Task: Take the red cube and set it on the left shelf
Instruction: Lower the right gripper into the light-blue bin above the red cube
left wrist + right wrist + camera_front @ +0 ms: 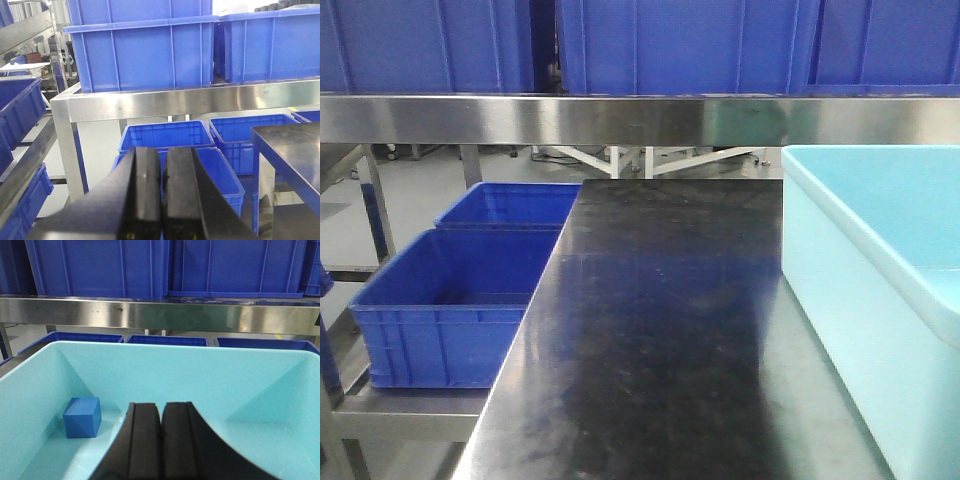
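The left hand (pixel 162 200) is closed, its two black fingers (pixel 145 195) pressed together with nothing between them. Ahead of it and lower stand open blue crates (pixel 165 137); the inside walls that show are bare. Ahead and above it, large blue crates (pixel 145 55) sit on the steel shelf (pixel 200 100). To its right is a corner of the dark desk (pixel 295 150). The right hand (pixel 161 440), also closed on nothing, is over the inside of the turquoise bin (pixel 200 375). A blue cube (pixel 82 416) lies on the bin floor, ahead of this hand and to its left. Where the red cube is, I cannot tell.
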You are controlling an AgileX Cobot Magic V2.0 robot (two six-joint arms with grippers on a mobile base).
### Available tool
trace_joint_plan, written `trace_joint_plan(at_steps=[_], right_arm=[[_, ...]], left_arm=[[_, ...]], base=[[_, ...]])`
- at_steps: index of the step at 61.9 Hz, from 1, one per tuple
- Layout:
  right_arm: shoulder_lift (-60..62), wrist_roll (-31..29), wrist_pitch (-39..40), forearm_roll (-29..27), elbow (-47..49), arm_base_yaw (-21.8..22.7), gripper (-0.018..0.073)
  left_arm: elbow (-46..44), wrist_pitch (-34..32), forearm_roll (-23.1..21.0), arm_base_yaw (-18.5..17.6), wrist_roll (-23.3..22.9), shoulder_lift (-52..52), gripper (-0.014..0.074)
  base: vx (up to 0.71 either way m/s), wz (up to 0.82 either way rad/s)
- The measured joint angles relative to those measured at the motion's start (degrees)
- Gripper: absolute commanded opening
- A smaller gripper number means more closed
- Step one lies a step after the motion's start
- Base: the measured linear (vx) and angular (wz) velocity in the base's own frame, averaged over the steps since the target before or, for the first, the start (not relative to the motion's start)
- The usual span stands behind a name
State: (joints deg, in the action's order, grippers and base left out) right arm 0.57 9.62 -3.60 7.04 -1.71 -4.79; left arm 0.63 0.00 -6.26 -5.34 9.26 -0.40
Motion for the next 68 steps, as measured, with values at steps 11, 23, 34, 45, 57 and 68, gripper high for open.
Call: trace_joint_plan(at_steps=[11, 23, 34, 45, 57, 68], right_arm=[[0.0, 0.0, 0.0, 0.0, 0.0, 0.0, 0.0056], [0.0, 0.0, 0.0, 0.0, 0.0, 0.0, 0.0056], [0.0, 0.0, 0.0, 0.0, 0.0, 0.0, 0.0056], [0.0, 0.0, 1.4, 0.0, 0.0, 0.0, 0.0056], [-4.5, 0.7, 1.5, 0.0, 2.6, 0.0, 0.0056], [-19.5, 1.1, -2.5, 0.0, 11.8, 0.0, 0.0059]], left_arm=[[0.0, 0.0, 0.0, 0.0, 0.0, 0.0, 0.0106], [0.0, 0.0, 0.0, 0.0, 0.0, 0.0, 0.0106], [0.0, 0.0, 0.0, 0.0, 0.0, 0.0, 0.0106], [0.0, 0.0, 0.0, 0.0, 0.0, 0.0, 0.0106], [0.0, 0.0, 0.0, 0.0, 0.0, 0.0, 0.0106], [0.0, 0.0, 0.0, 0.0, 0.0, 0.0, 0.0106]], base=[[0.00, 0.00], [0.00, 0.00], [0.00, 0.00], [0.00, 0.00], [0.00, 0.00], [0.00, 0.00]])
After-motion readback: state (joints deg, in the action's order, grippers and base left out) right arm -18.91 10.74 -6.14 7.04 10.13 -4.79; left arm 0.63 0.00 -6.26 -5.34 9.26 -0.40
